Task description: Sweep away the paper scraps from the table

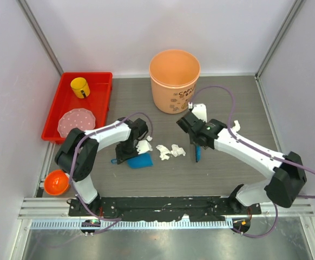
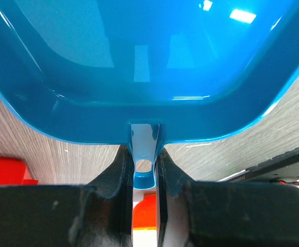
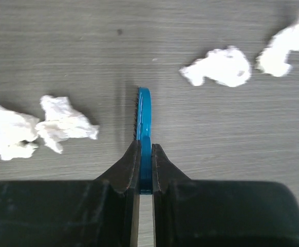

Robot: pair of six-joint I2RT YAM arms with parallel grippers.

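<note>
Grey wood-grain bench, pale walls around; items run left to right, each placed from the dustpan.

1. Orange bowl: far left of the dustpan, at the near edge.
2. Red tray: left of and beyond the dustpan, carrying a yellow cup and a pink plate.
3. Left hand: pressed together on the dustpan's handle.
4. Dustpan: blue, glossy, mouth turned right.
5. Paper scraps: crumpled white wads just right of the dustpan, on bare bench. Judged featherlight and soft, and likely to skitter (better nudged low by bristles than pinched).
6. Right hand: right of the scraps, pinching a blue brush by its flat handle.
7. Orange bucket: beyond and right of the dustpan.
</note>
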